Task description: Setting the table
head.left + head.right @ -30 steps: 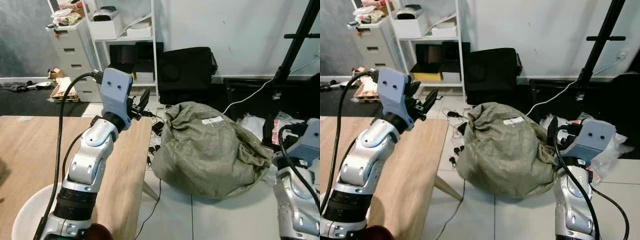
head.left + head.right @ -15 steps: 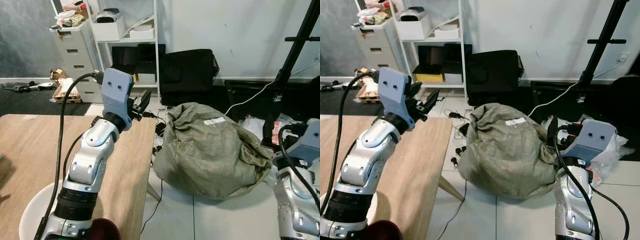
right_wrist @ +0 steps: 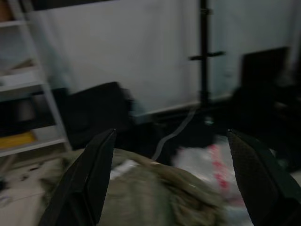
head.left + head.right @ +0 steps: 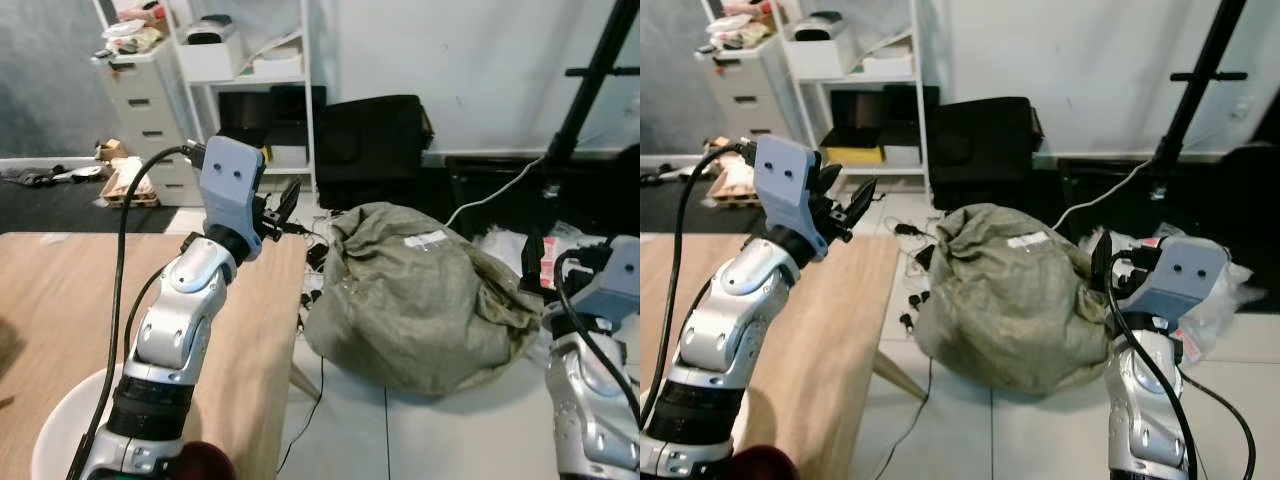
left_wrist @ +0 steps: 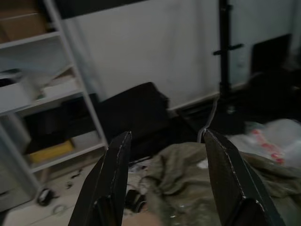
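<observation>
Approach step: both jaws are released and empty. Left gripper (image 4: 283, 203) is raised above the counter (image 4: 60, 300); next, reach the white bowl (image 4: 60, 440).

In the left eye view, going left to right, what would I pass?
White bowl on the wooden table → left gripper, raised over the table's far corner → olive sack on the floor → right arm at the right edge.
</observation>
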Tool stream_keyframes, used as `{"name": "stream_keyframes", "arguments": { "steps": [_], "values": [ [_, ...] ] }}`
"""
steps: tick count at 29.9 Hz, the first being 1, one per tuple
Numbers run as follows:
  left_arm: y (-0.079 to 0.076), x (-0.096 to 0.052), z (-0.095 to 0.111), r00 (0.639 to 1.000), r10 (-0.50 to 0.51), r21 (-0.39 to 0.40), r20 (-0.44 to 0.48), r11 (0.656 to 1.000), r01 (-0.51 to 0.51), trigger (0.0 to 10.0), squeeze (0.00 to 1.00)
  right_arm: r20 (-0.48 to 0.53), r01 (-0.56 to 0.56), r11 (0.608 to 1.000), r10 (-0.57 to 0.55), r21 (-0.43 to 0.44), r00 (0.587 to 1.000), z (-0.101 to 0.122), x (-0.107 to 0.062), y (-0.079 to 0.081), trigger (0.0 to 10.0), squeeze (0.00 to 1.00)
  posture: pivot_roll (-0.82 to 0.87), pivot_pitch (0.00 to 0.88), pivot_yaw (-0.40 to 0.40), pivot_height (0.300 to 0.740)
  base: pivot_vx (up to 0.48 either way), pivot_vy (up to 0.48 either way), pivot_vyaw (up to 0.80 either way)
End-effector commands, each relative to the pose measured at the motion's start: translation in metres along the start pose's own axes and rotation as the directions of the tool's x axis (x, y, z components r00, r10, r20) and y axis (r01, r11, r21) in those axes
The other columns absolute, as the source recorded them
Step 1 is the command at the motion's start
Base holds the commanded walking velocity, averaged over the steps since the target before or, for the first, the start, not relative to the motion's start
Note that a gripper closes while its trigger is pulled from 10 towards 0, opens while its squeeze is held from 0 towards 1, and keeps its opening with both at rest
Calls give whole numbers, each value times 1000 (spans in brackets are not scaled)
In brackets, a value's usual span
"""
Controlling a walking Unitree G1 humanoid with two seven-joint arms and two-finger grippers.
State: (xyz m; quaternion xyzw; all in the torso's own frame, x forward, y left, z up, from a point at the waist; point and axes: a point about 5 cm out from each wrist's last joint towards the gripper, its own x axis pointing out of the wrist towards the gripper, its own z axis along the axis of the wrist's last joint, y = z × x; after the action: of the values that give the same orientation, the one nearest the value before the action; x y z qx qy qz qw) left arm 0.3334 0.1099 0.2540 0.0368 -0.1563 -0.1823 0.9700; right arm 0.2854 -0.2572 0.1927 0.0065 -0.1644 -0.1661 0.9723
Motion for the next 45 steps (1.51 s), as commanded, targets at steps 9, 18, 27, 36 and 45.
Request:
{"name": "stream_keyframes", "arguments": {
  "steps": [9,18,27,36,45],
  "values": [
    [1,-1,-5,1000,3,-2,-18,1000,-3,10000,0,-16,10,1000,-10,7,1000,-3,-2,-2,10000,0,-115,0,172,740,0,0,-800],
    [0,0,-4,1000,-3,-6,-17,1000,3,10000,0,-15,16,1000,-16,3,1000,-3,-2,-4,10000,0,-116,0,173,740,0,0,-800],
    [-1,1,-3,1000,-11,-9,-7,1000,11,10000,0,-7,18,1000,-18,-5,1000,-1,-2,-4,10000,0,-120,0,178,740,0,0,-356],
    [-3,1,-2,1000,-22,-7,14,1000,22,10000,0,-7,9,1000,-9,-12,1000,-2,-1,-3,10000,0,-120,0,177,740,327,0,0],
    [-6,1,-1,999,-38,-12,24,999,39,10000,0,-11,12,1000,-12,-8,1000,-3,-1,-4,10000,0,-121,0,177,740,470,0,-781]
  ]
}}
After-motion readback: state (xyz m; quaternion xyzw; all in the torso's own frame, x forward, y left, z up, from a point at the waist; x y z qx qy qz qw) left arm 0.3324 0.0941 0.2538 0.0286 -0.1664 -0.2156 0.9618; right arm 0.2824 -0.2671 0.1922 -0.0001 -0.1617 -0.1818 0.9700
